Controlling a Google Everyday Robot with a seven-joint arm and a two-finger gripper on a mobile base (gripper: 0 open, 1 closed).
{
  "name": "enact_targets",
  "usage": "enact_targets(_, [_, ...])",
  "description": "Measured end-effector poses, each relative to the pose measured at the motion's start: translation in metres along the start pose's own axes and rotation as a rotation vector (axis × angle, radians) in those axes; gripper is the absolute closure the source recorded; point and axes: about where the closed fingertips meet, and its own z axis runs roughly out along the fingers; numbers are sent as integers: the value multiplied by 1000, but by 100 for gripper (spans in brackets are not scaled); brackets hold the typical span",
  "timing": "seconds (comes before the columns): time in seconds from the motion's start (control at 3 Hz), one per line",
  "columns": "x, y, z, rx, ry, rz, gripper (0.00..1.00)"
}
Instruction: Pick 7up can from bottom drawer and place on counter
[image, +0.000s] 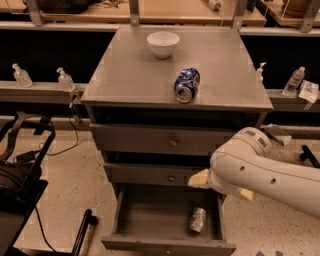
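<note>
Down in the bottom drawer (165, 243) you can see the 7up can (197, 220). It lies on its side on the drawer floor, near the front right corner and close to the right wall. It does not touch that wall. It is the only thing in the drawer. The drawer is pulled out, and its floor is bare from the can all the way to the left wall.

Your gripper (222, 186) hangs over the back right part of the drawer, above the can and not touching it. Its two pale fingers (199, 179) are spread wide, one sticking out on each side of the big white arm (270, 175). The arm comes in from the right.

Above, the two thin drawers with round knobs (173, 142) are pushed in.

On the counter (125, 75) a blue-and-white can (186, 85) lies on its side near the front edge, a bit right of the middle. A white bowl (163, 44) sits near the back edge, and its inside shows only white. The front left part of the counter and its right back corner are bare.
</note>
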Motion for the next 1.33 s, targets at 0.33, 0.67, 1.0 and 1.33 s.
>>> enact_targets(0.33, [-3, 4, 2, 7, -13, -7, 0])
enact_targets(0.67, [-1, 1, 16, 87, -54, -14, 0])
enact_targets(1.0, [-12, -20, 68, 276, -149, -11, 0])
enact_targets(1.33, [-24, -46, 123, 505, -225, -40, 0])
